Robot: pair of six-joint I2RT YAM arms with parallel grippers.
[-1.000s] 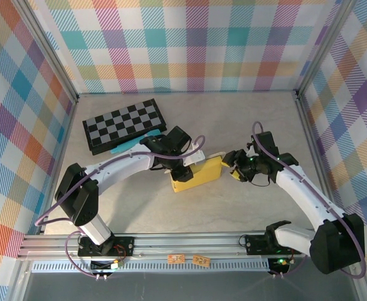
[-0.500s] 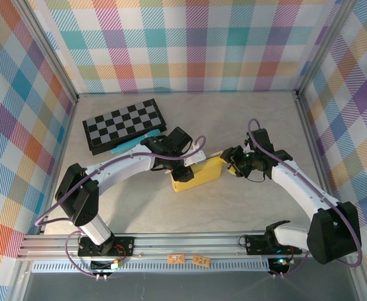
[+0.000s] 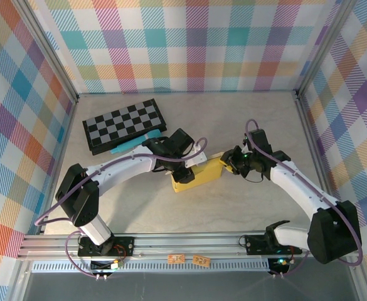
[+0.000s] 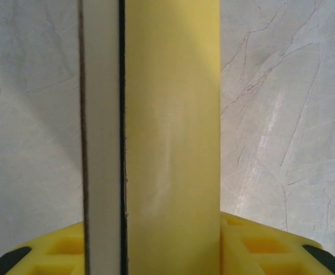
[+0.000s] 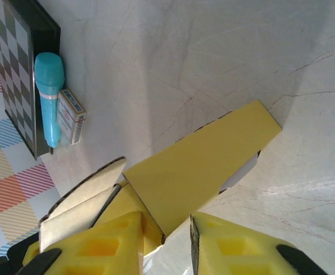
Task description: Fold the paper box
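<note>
Cardboard in progress: we are watching a plain yellow thin-cardboard paper box [image 3: 199,175] lying on the pale bench [image 3: 246,119]. Our left hand [image 3: 183,169] is clamping the box across its width; our right hand [image 5: 167,229] is standing, jaws apart, astride a flap corner at its right end.

Paper box [image 3: 199,177] is lying near the middle of the table [image 3: 246,119]. The left gripper [image 4: 153,226] is sitting at its left end and the right gripper [image 5: 166,222] at its right end. Checkerboard [image 3: 125,125] is lying behind and left of the box. A tube [image 5: 48,97] is resting along the board's near edge, with a small packet [image 5: 71,116] lying just beside it.
</note>
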